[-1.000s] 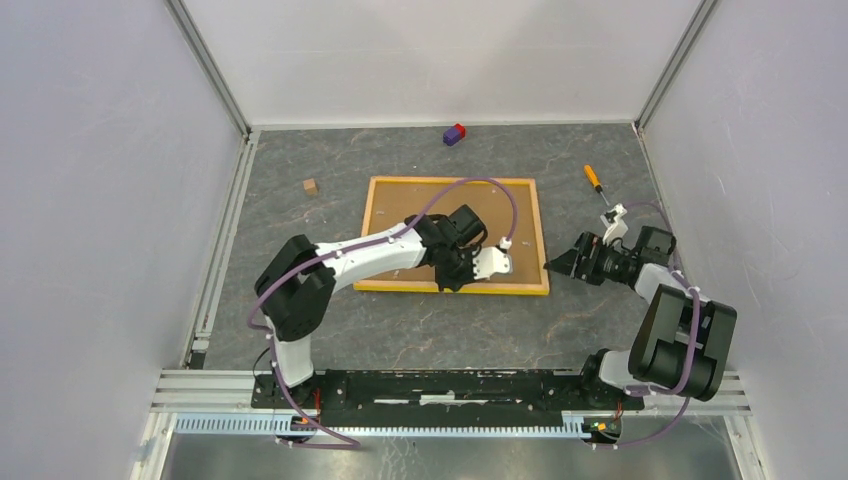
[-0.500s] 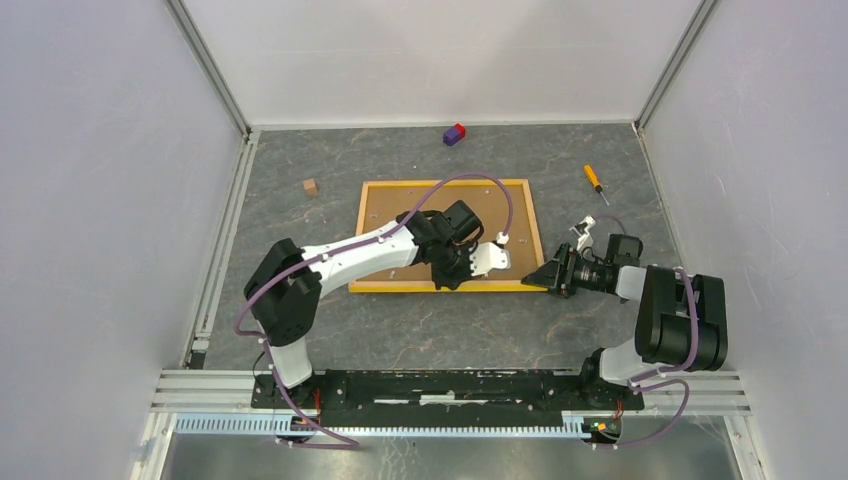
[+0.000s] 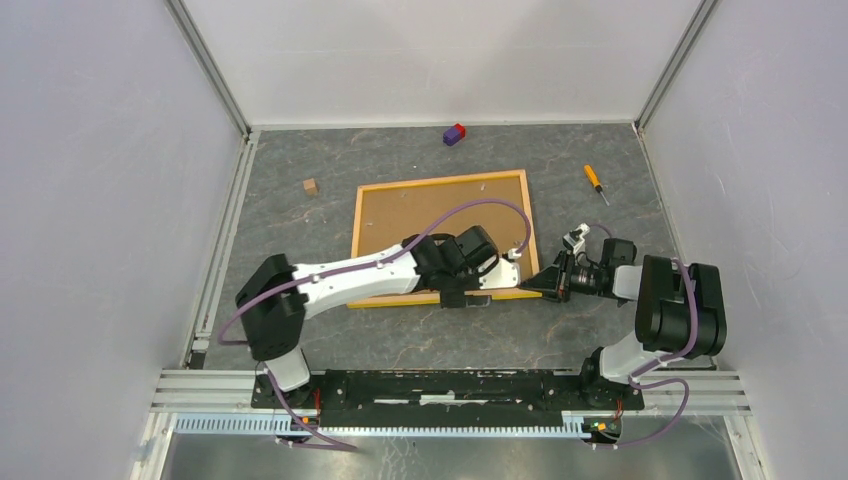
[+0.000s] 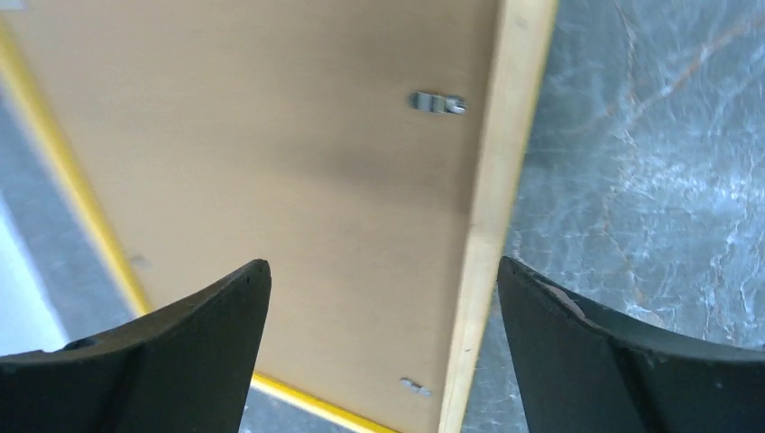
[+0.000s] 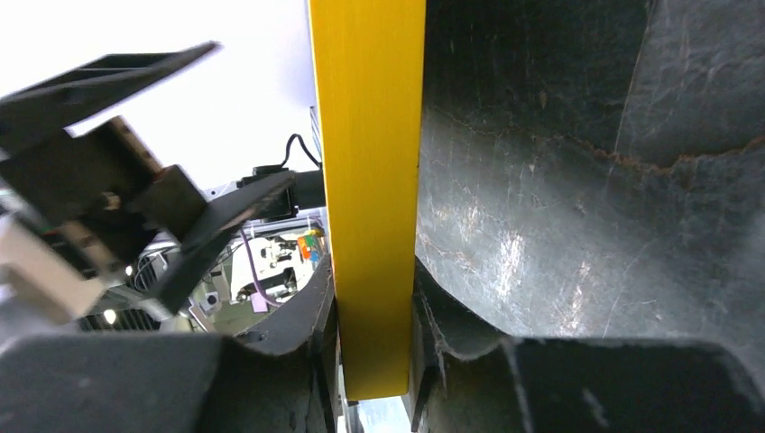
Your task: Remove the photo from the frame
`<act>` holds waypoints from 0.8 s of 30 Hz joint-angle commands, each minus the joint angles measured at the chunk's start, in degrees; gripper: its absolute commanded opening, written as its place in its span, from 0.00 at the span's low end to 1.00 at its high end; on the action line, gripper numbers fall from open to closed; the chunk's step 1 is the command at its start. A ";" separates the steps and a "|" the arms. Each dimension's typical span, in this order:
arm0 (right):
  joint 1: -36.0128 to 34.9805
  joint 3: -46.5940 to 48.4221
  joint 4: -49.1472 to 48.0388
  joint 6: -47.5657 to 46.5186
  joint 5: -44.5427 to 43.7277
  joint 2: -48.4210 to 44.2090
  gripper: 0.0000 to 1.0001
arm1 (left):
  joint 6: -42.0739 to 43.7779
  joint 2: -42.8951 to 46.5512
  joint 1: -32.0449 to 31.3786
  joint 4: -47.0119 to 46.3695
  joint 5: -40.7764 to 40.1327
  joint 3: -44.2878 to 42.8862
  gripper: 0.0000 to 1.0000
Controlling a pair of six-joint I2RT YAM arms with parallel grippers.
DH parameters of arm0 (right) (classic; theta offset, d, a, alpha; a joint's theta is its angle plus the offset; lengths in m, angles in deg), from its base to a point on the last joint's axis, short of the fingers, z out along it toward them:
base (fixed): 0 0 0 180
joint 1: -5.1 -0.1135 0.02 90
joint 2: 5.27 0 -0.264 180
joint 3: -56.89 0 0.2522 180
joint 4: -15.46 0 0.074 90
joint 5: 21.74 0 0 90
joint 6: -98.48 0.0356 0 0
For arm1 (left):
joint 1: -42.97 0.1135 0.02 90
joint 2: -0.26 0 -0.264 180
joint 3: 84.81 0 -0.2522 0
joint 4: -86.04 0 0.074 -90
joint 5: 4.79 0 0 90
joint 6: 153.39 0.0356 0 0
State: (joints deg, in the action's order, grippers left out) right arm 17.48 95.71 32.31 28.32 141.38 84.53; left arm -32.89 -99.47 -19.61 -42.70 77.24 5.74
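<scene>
Starting at the near side of the worktop (image 3: 400, 340), the right hand (image 3: 548, 285) is seen closed on the near right corner of the frame (image 3: 430, 212). In its wrist view the yellow border is pinched between both fingers. Just to its left, the left hand (image 4: 383, 271) is held over the frame's near rail with its jaws spread wide, and nothing is gripped by it.

The frame is laid back up on the worktop, slightly skewed, with its brown back panel (image 4: 271, 135) uppermost. Small metal clips (image 4: 439, 103) are seen along the panel's edge, and the panel is seated within the border.

The photo is not visible; it is judged to lie under the panel, inside the frame. The task is therefore judged to be at an early stage. The frame is secured, but the clips are yet to be released, the panel lifted and the photo withdrawn.

Farther off, a wooden block (image 3: 310, 186), a screwdriver (image 3: 594, 182) and a purple and red block (image 3: 455, 133) are found apart from the frame.
</scene>
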 commanded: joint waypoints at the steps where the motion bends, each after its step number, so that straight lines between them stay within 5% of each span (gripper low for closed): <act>1: -0.70 -3.55 -11.63 5.83 -2.33 -2.64 0.00 | 0.51 9.97 -3.13 -5.57 -11.54 1.57 1.00; 13: -0.74 0.78 -1.73 7.76 -0.92 -5.61 0.00 | 2.51 23.23 -12.60 -20.83 -19.82 25.19 1.00; 19: -0.71 -3.02 -11.11 17.51 1.49 -5.59 0.00 | 7.18 17.31 -16.74 -33.18 -27.46 29.84 1.00; 24: -0.65 -2.03 -7.04 16.16 4.70 -5.52 0.00 | 9.66 6.31 -17.17 -46.24 -37.37 30.45 1.00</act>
State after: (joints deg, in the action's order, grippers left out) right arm 16.72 92.91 24.53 42.29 142.28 80.27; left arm -27.65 -86.79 -36.55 -73.69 49.86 35.14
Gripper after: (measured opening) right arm 0.293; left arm 0.995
